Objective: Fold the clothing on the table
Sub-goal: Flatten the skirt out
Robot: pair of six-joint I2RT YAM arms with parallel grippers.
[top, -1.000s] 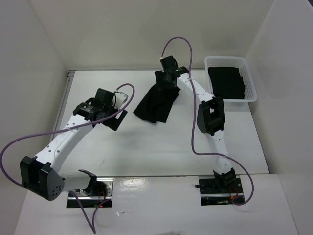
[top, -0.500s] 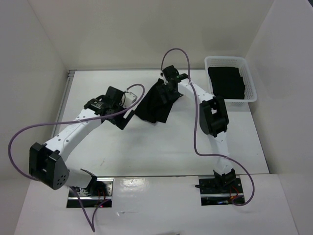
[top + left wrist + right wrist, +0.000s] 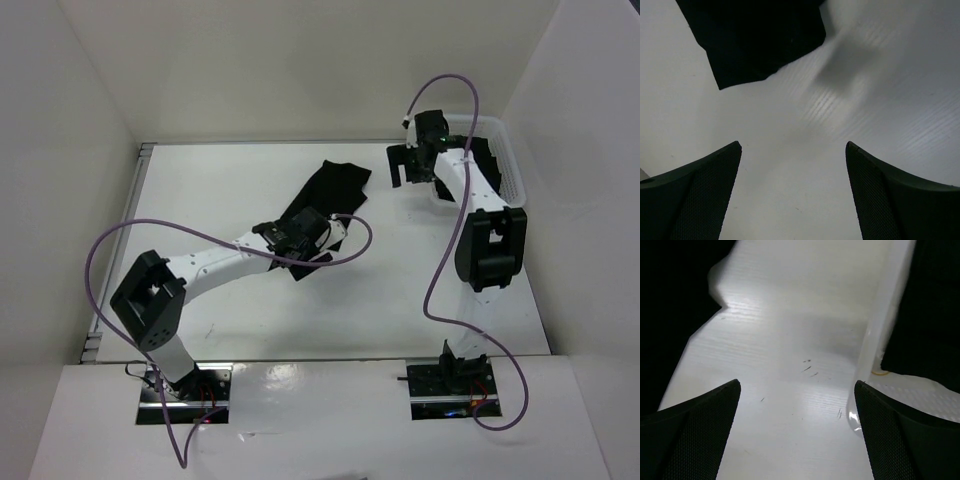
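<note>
White table [image 3: 400, 290]: black clothing [image 3: 325, 195] centre-far, lattice basket [image 3: 513, 178] far right.

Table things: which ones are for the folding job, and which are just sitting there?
For the job:
- clothing
- table
- left gripper, open
- right gripper, open

Just sitting there:
- basket
- black cloth inside the basket

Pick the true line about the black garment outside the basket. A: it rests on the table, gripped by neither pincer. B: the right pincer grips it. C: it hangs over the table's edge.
A: the garment rests on the table, both the left pincer and the right pincer open and empty.
</note>
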